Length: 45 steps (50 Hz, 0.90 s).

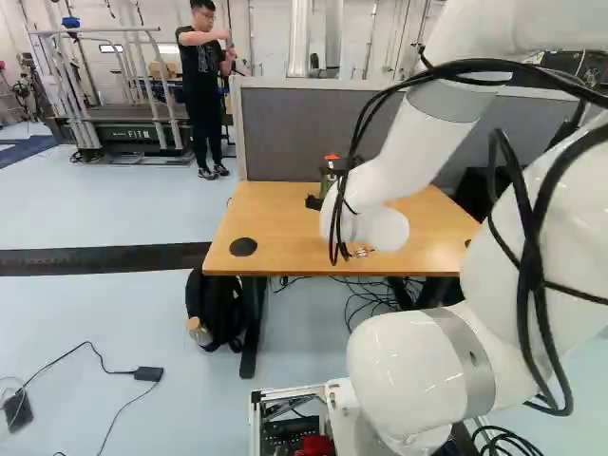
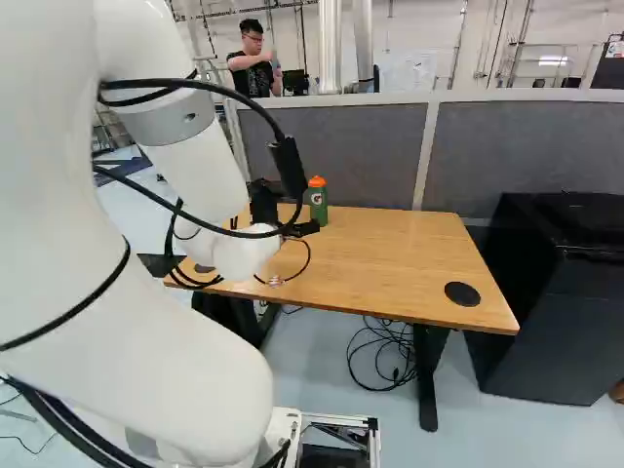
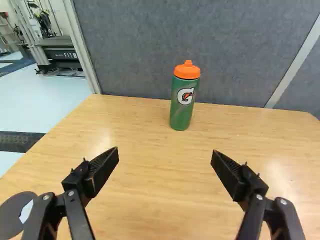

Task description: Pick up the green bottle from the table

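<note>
In the right base view my gripper (image 2: pixel 291 214) is over the table (image 2: pixel 390 249), close to the near side of the green bottle (image 2: pixel 319 203). The wrist view shows the gripper (image 3: pixel 166 151) open, its two fingers wide apart with only tabletop between them. Ahead of them the bottle (image 3: pixel 183 103), green with an orange cap, stands upright near the table's far edge, apart from both fingers. Seen from the left base view, the bottle (image 1: pixel 332 160) is partly hidden behind the gripper and arm.
A grey partition (image 2: pixel 361 146) rises behind the table. Round dark desk inserts (image 1: pixel 243 247) lie near the table's front corners. A backpack (image 1: pixel 217 309) rests on the floor by a table leg. A black cabinet (image 2: pixel 536 312) stands to the table's right, and cables (image 2: pixel 390 356) hang beneath it.
</note>
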Available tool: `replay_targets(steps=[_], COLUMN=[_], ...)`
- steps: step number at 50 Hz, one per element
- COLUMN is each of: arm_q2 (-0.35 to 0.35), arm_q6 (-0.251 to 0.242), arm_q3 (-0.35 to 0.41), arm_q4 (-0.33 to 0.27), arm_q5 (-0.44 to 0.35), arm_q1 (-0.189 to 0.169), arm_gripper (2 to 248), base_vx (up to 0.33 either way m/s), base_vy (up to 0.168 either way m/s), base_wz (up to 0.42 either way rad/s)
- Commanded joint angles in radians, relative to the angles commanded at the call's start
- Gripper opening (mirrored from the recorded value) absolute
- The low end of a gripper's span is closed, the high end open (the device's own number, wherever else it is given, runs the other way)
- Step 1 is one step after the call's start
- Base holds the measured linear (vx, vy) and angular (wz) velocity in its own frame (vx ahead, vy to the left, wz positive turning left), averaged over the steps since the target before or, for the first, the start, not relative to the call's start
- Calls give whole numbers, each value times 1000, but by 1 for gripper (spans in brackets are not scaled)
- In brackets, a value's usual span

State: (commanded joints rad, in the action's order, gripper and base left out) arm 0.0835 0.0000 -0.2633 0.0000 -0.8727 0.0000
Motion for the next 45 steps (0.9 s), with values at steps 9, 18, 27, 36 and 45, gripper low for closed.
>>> replay_targets(steps=[9,18,27,36,45], arm_q2=[-51,-120,-191,-261,-328], arm_q6=[0,0,0,0,0], arm_q3=[-48,-100,-152,-204,-257], arm_q4=[0,0,0,0,0], arm_q5=[0,0,-10,-55,-111], arm_q1=[0,0,0,0,0], arm_gripper=[247,247,247,247,247], base_vx=[0,0,0,0,0], base_vy=[0,0,0,0,0], base_wz=[0,0,0,0,0])
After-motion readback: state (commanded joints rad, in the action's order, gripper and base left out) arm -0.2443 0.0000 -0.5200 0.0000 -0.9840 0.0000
